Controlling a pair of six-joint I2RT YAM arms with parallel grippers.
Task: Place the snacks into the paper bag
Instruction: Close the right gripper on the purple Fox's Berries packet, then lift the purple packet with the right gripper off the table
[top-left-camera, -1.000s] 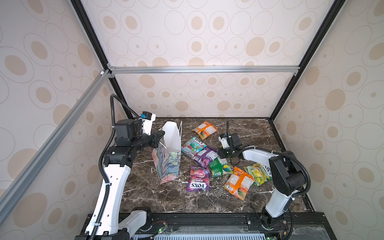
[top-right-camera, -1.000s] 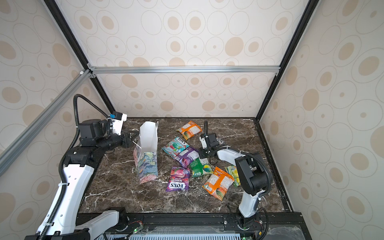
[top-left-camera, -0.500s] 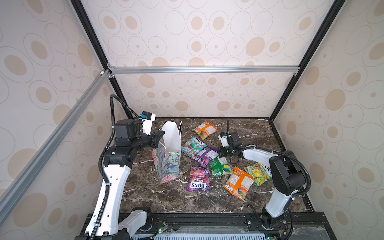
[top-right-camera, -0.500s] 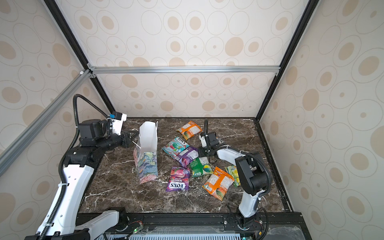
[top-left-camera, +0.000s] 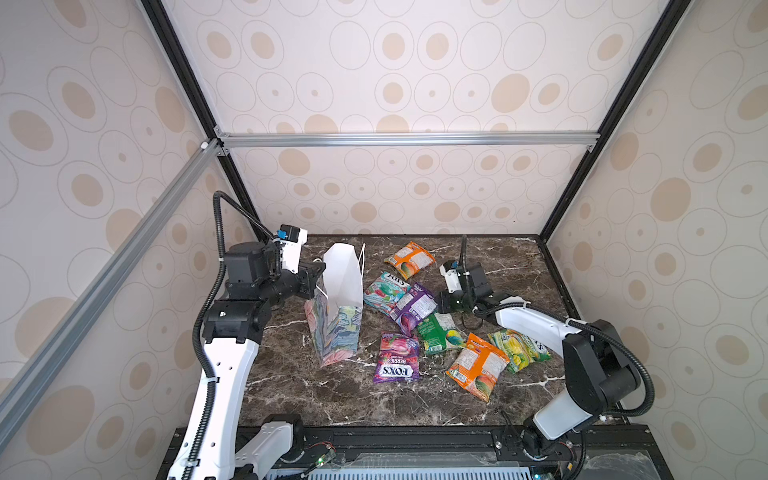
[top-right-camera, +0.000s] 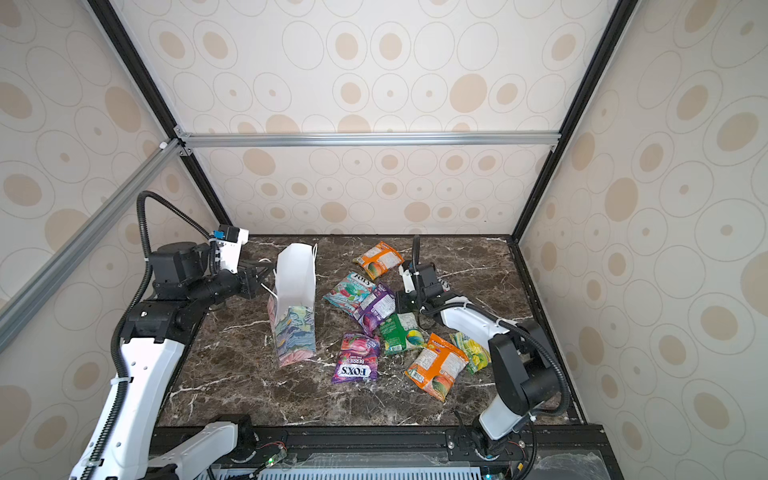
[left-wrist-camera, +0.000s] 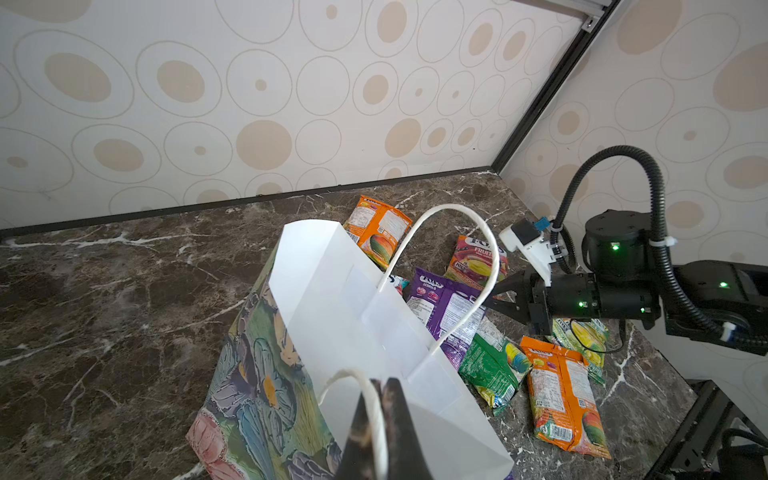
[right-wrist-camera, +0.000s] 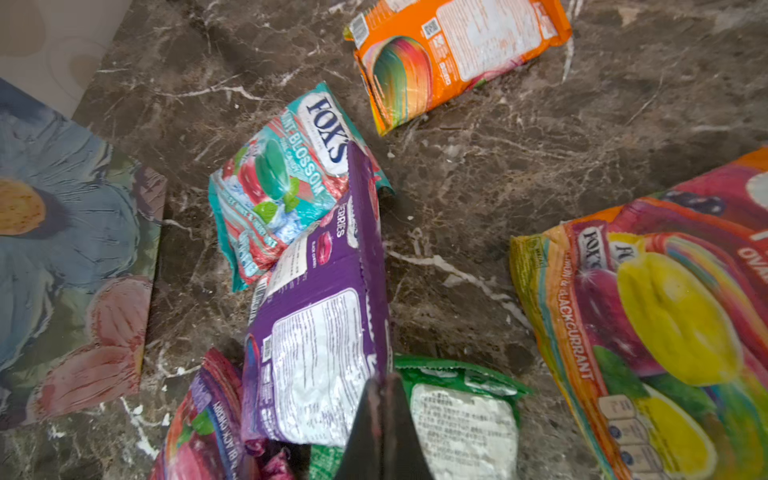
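The paper bag stands open on the marble table, its white inside showing. My left gripper is shut on the bag's near cord handle, at the rim. Several snacks lie to the bag's right. My right gripper is shut on the edge of a purple packet that rests partly on a teal packet. A green packet lies just beside the jaws.
More packets lie around: orange at the back, purple FOX'S, orange and yellow-green in front, red-yellow under my right arm. Patterned walls enclose the table on three sides.
My right gripper's jaws have closed onto the purple packet's edge. The left arm and the bag have not moved.
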